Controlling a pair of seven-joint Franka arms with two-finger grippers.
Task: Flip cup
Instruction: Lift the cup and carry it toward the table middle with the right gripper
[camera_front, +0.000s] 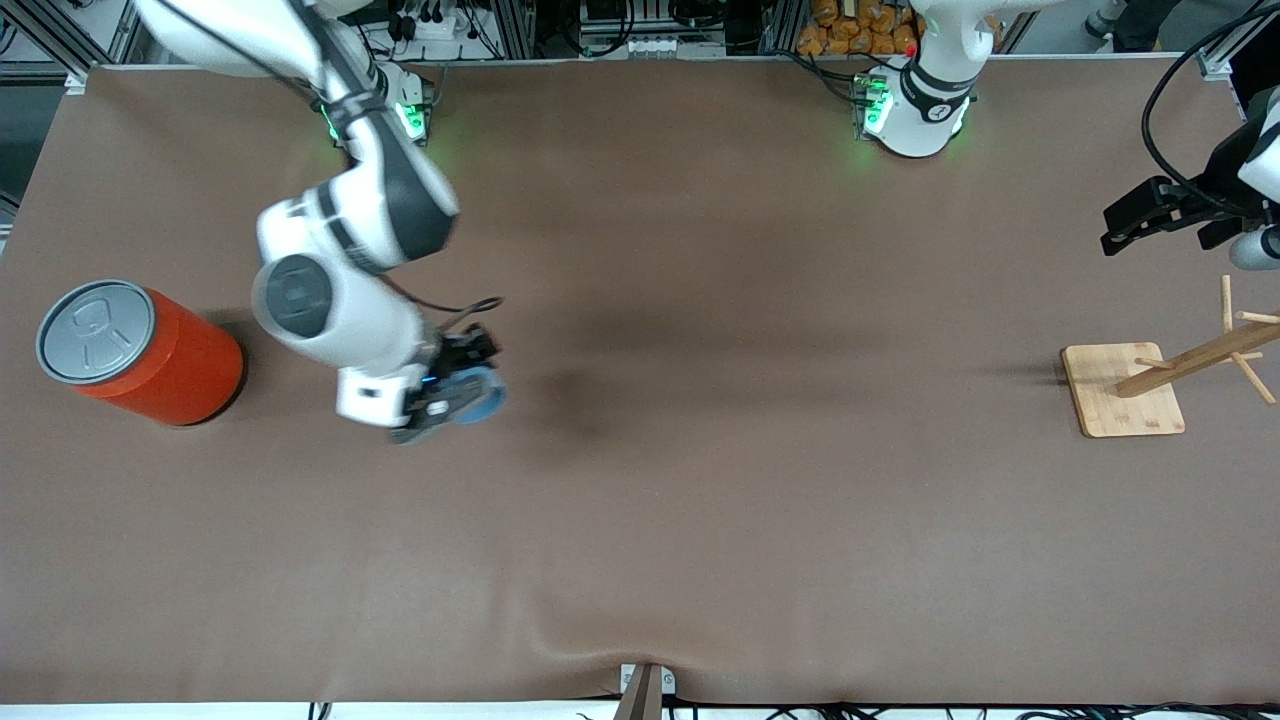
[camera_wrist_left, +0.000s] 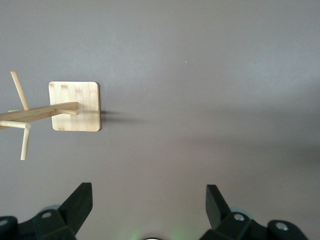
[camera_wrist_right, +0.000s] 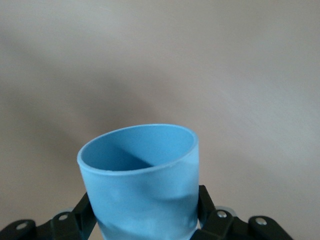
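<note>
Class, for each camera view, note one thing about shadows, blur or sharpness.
Front view: the right gripper holding the cup looks smeared; a soft shadow darkens the table. Left wrist view: the wooden rack casts a shadow. Right wrist view: cup rim sharp, interior shaded.

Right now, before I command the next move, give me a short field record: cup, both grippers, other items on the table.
cup: light-blue plastic cup, held off the table, open mouth showing in the right wrist view
right gripper: shut on the cup, over bare table near the orange can
left gripper: open, waiting above the wooden rack
orange can: upright, at the right arm's end
wooden rack: at the left arm's end
</note>
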